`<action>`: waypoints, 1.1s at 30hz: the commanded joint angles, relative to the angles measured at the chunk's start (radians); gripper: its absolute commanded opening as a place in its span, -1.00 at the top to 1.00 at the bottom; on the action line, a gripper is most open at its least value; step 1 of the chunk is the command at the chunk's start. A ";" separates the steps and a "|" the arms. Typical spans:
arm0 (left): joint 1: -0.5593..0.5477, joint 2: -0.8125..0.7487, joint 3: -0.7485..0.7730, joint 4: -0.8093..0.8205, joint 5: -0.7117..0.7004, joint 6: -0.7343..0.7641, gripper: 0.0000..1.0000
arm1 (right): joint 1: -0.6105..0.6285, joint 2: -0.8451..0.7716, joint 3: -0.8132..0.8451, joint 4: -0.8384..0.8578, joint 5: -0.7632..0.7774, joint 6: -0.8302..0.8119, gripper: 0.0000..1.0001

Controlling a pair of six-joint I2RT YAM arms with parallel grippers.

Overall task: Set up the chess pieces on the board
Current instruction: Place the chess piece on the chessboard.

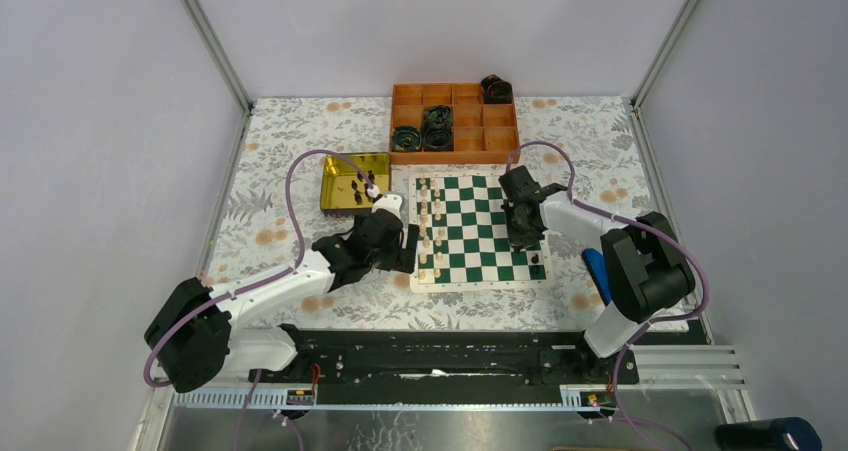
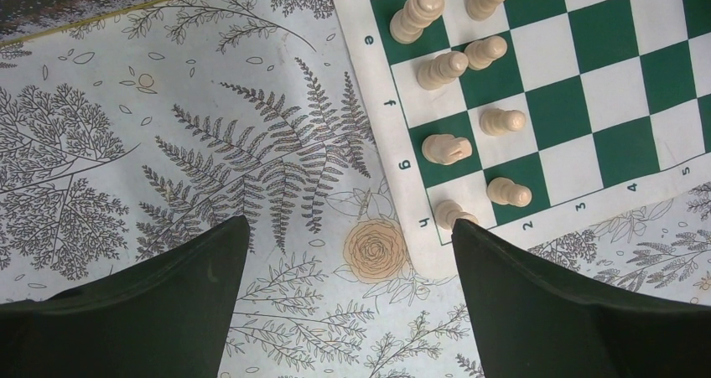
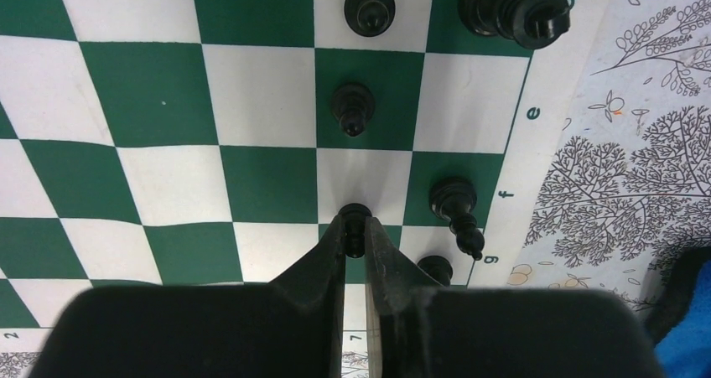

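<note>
The right tool (image 3: 355,242) is narrowed on a black pawn (image 3: 355,216), held upright so it can stand squarely on the board (image 3: 126,101). The left tool (image 2: 350,227) hangs wide and empty, with the white pieces (image 2: 457,147) just ahead of it.

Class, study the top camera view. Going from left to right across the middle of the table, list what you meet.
yellow tin → cream-white chess pieces → right gripper → blue object

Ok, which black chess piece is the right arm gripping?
The black pawn pinched between the right arm's jaws, lowest centre in the right wrist view. The other black pieces stand free, outside the jaws.
</note>
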 commanded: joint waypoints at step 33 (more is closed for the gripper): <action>-0.010 0.011 0.026 -0.015 -0.032 0.013 -0.98 | -0.035 0.031 0.067 0.022 -0.002 -0.036 0.84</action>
